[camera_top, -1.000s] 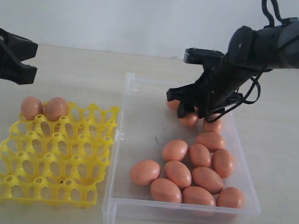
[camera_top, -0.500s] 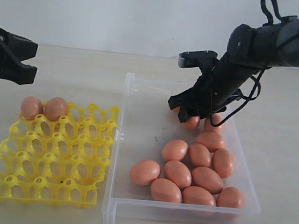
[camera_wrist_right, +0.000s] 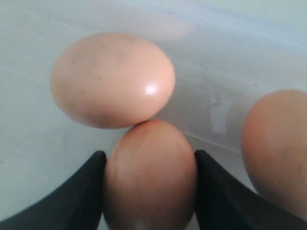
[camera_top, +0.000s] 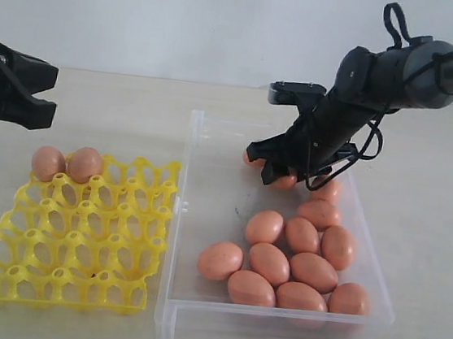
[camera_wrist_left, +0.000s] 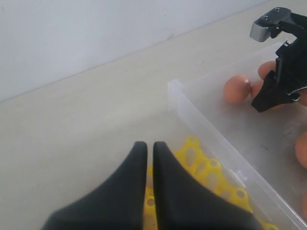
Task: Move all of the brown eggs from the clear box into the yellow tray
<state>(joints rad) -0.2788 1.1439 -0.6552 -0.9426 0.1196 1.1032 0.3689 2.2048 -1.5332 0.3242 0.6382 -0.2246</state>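
My right gripper point(camera_top: 278, 169) point(camera_wrist_right: 148, 154) is low over the far end of the clear box point(camera_top: 220, 193), shut on one brown egg point(camera_wrist_right: 148, 177) point(camera_top: 285, 181) held between both fingers. A second egg point(camera_wrist_right: 112, 79) point(camera_top: 251, 159) touches the held egg's tip, and another egg point(camera_wrist_right: 276, 148) lies beside it. Several more brown eggs point(camera_top: 297, 263) cluster at the box's near right. The yellow tray point(camera_top: 80, 235) point(camera_wrist_left: 201, 163) lies left of the box with two eggs point(camera_top: 47, 163) point(camera_top: 85, 164) in its far-left cups. My left gripper point(camera_top: 49, 92) point(camera_wrist_left: 149, 148) hovers shut and empty above the tray's far edge.
The box and the tray lie side by side on a pale tabletop point(camera_top: 118, 116), nearly touching. A plain white wall point(camera_top: 186, 18) runs behind the table. The box's low clear rim point(camera_wrist_left: 201, 120) separates the tray from the eggs.
The right arm has shifted slightly left and its gripper has lowered a little, with the egg still between the fingers. The left arm has stayed still.
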